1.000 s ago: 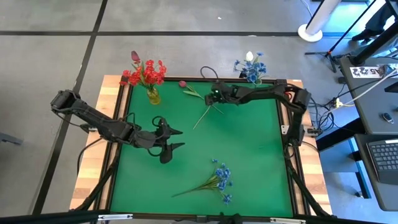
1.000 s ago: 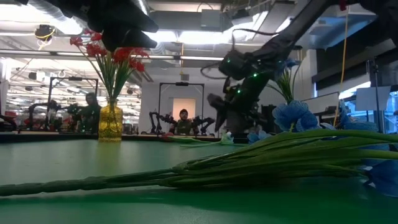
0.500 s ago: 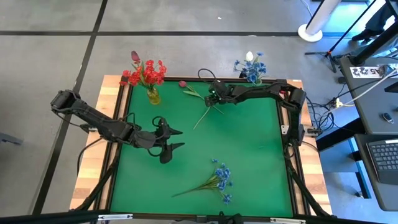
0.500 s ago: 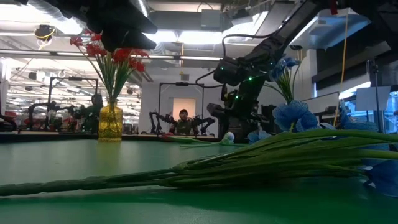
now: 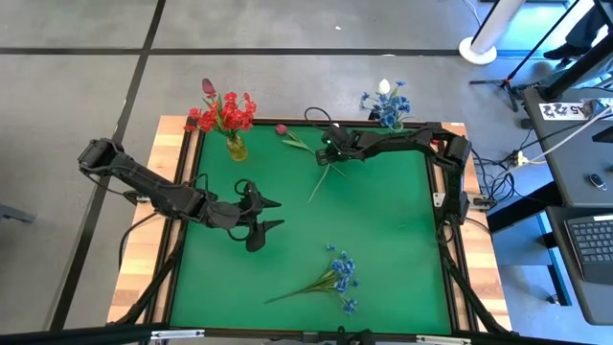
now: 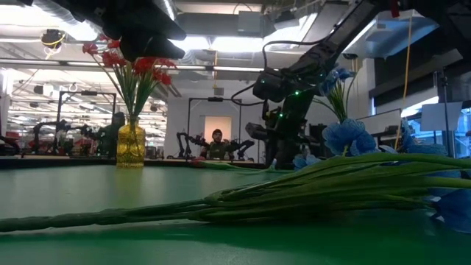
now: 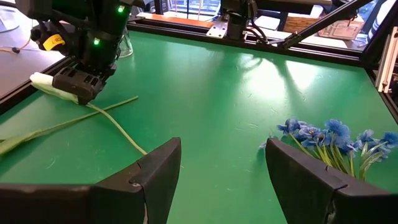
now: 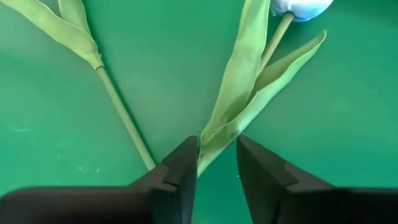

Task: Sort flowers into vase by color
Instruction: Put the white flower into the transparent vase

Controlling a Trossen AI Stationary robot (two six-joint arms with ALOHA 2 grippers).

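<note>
Two vases already split the colours: a yellow vase [image 5: 236,147] with red blossoms stands at the back left edge of the green mat [image 5: 383,240], and a cluster of blue flowers with one white bud [image 5: 386,105] rises just behind the mat's back edge toward the right. That layout suggests loose stems are meant to join whichever bunch they match. On the mat's back strip lie a red-pink tulip [image 5: 282,129] and, crossing near it, a white tulip [image 8: 298,7]; a blue bunch [image 5: 340,278] lies toward the mat's front.

Over the white tulip's leafy stem, near the mat's back edge, the right gripper [image 8: 216,163] is low, its fingers narrowed around the stem and leaf base, with a small gap visible; whether they already pinch it is unclear. Toward the mat's left side, the left gripper [image 5: 261,215] waits spread wide, holding nothing.
</note>
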